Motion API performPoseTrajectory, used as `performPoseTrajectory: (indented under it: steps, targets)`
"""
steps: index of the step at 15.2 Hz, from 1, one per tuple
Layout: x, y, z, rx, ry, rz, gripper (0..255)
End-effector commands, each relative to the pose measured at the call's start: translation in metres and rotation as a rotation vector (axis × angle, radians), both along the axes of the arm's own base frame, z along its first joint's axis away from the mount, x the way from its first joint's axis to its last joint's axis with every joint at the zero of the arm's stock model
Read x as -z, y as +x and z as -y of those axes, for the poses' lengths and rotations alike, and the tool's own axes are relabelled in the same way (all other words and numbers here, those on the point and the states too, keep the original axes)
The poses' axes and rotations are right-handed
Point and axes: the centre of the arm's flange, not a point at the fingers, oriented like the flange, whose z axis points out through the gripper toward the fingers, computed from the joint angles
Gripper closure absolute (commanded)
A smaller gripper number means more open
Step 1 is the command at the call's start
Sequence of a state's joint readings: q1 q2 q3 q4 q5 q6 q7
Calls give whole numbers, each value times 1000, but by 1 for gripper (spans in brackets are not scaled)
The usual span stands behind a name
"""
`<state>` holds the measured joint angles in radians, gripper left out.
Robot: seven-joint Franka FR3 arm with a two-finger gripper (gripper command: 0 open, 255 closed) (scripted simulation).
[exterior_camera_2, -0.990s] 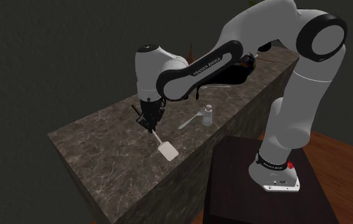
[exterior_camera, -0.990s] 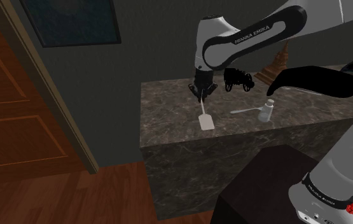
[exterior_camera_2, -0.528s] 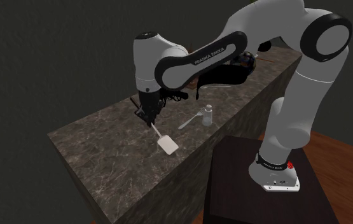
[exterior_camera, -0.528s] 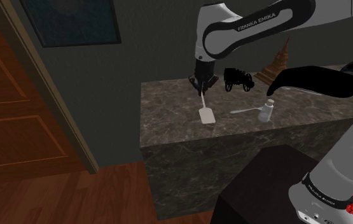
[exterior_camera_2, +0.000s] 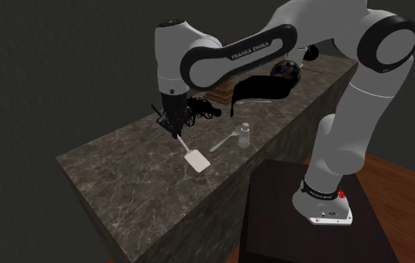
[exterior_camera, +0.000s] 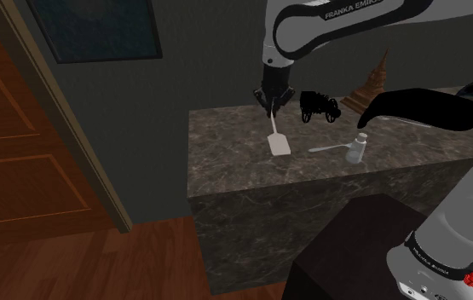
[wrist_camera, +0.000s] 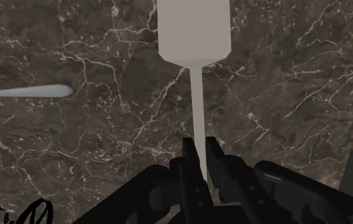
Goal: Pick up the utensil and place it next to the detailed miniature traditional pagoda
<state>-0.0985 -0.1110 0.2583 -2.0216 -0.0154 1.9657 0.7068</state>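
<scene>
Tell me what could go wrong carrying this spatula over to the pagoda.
1. The fingers pinch only the thin handle end of the spatula, so the long blade may swing or slip out.
2. A black wheeled figurine stands between the gripper and the pagoda; the hanging blade might clip it.
3. The small bottle could be toppled on a low pass.

Home: wooden door [exterior_camera: 21,128], stone counter [exterior_camera: 311,200]

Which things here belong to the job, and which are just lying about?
Job:
white spatula, clasped in the gripper
brown pagoda

Lying about:
white spoon
small bottle
black wheeled model
</scene>
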Motion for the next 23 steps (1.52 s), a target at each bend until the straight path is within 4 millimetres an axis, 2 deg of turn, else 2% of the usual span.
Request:
performPoseTrajectory:
  steps: [1,23]
  targets:
    - [-11,0,-1,0,0,0,255]
    - [-127,0,-1,0,0,0,255]
